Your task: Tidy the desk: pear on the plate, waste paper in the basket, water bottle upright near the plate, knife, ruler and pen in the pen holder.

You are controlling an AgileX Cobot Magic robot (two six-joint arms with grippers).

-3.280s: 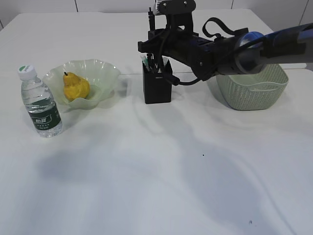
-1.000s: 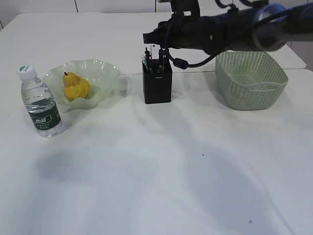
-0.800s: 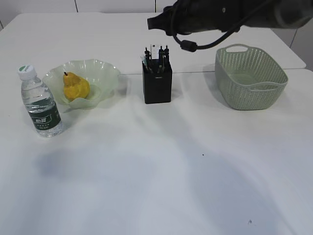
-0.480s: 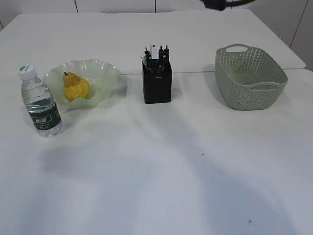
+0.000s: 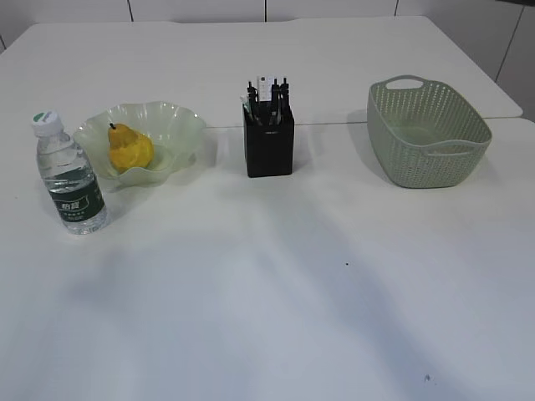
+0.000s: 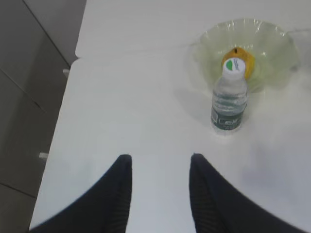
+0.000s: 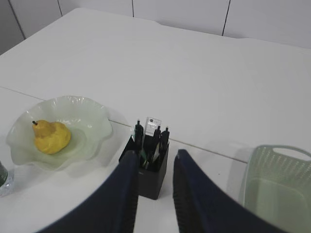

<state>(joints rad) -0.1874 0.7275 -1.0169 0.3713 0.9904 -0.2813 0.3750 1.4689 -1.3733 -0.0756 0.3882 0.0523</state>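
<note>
**Tidying nearly done: desk items in their places, both arms lifted away**

Looking first at the pen holder (image 5: 269,150), we see a black square cup standing upright toward the far edge of the desk (image 5: 276,301), near its middle. Several dark pens and a pale slip stick out of its top, their long axes running up and down with tips pointing upward, leaning slightly. We cannot make out a knife or a clear ruler among them.

Toward the left edge sits the plate (image 5: 180,125), with the pear (image 5: 129,149) lying inside it, stem angled up. Just beside the plate, nearer the front-left corner, the water bottle (image 5: 70,177) stands upright, cap on top.

Toward the right edge is the basket (image 5: 428,134). We cannot see waste paper in it; its floor is only partly visible.

The left gripper (image 6: 159,187) hangs above the left edge, jaws parted and empty. The right gripper (image 7: 154,187) is drawn back, up and away from the pen holder, jaws parted narrowly and empty.

We judge the placing steps finished. What remains is likely a check, then parking the arms.
</note>
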